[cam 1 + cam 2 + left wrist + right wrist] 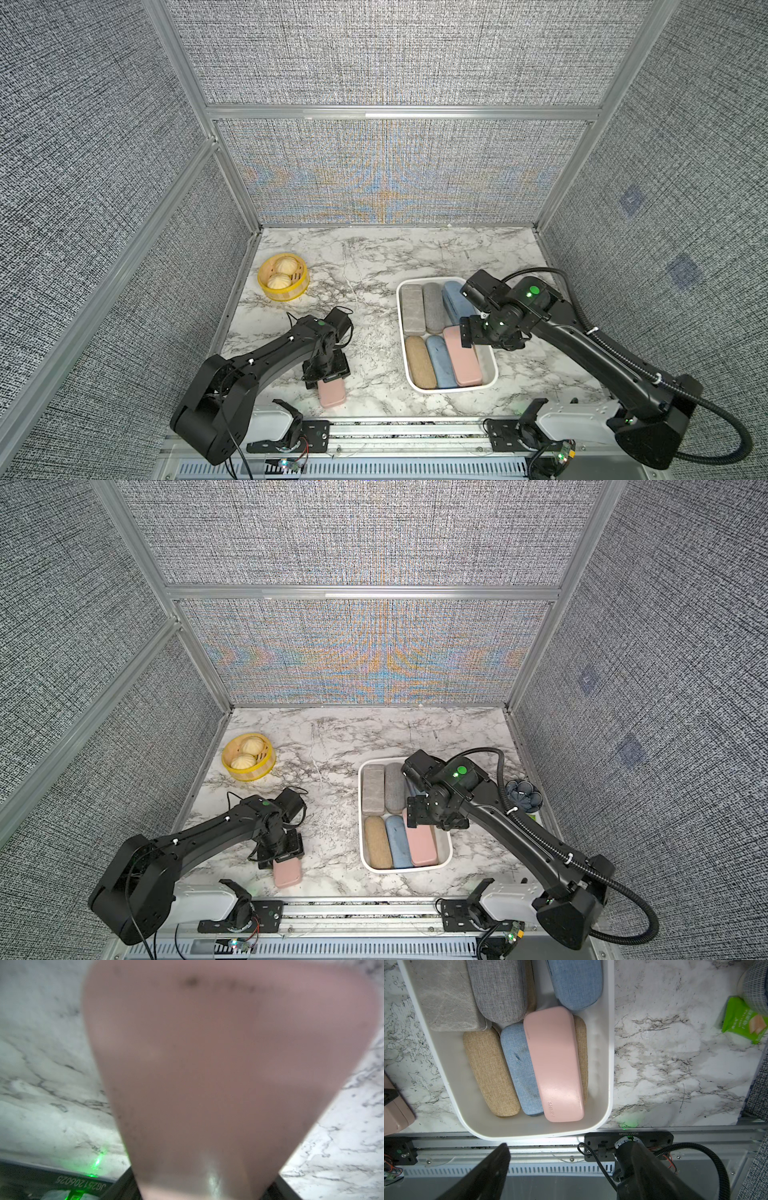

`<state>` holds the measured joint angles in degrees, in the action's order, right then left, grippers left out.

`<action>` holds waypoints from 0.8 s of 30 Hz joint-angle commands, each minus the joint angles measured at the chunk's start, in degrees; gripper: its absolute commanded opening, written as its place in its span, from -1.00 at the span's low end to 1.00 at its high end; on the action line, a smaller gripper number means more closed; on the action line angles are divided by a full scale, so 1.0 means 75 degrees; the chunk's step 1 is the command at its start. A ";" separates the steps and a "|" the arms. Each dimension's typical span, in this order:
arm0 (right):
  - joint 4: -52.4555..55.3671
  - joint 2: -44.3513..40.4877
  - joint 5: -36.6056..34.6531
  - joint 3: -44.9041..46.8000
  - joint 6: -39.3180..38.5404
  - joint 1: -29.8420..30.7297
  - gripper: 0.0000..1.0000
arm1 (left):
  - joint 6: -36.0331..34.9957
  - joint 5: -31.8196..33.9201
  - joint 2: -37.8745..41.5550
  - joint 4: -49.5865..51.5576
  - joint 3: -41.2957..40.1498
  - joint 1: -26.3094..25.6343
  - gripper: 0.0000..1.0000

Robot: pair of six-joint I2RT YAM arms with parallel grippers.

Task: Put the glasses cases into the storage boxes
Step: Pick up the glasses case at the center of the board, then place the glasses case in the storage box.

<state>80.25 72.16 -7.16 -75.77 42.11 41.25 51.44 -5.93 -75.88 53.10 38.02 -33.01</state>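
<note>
A pink glasses case (332, 392) (287, 872) lies on the marble near the front edge. My left gripper (328, 376) (282, 854) sits over its far end, with the jaws against both long sides. In the left wrist view the pink case (207, 1064) fills the picture, blurred. The white storage box (400, 332) (360, 812) (610, 1043) holds several cases: grey (412, 309), grey fabric (433, 307), blue (455, 303), tan (420, 368), blue (440, 365) and pink (556, 1064), which rests partly on another tan case (582, 1053). My right gripper (473, 332) (566, 1167) hangs open and empty above the box.
A yellow steamer basket (284, 277) with buns stands at the back left. A dark patterned bowl (523, 796) and a green packet (741, 1020) sit by the right wall. The metal rail (374, 432) runs along the front edge.
</note>
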 commanded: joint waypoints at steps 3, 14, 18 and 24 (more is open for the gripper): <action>0.0035 -0.0192 -0.0118 0.0012 0.0145 -0.0072 0.84 | -0.0177 0.0027 0.0024 0.0292 0.0287 -0.0030 0.28; -0.0117 -0.0601 -0.0475 0.0008 0.0333 -0.0343 0.84 | -0.0542 -0.1353 -0.0201 0.1122 0.3447 -0.0178 0.26; -0.0098 -0.0563 -0.0535 -0.0225 0.0321 -0.0400 0.84 | -0.0510 -0.1454 -0.1042 0.1540 0.4747 -0.0767 0.26; -0.0132 -0.0722 -0.0605 -0.0278 0.0344 -0.0590 0.84 | -0.0182 -0.1510 -0.2333 0.1808 0.6133 -0.1875 0.24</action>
<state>79.02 67.33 -10.55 -77.89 44.16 37.08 48.51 -16.21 -91.11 64.60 81.47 -44.97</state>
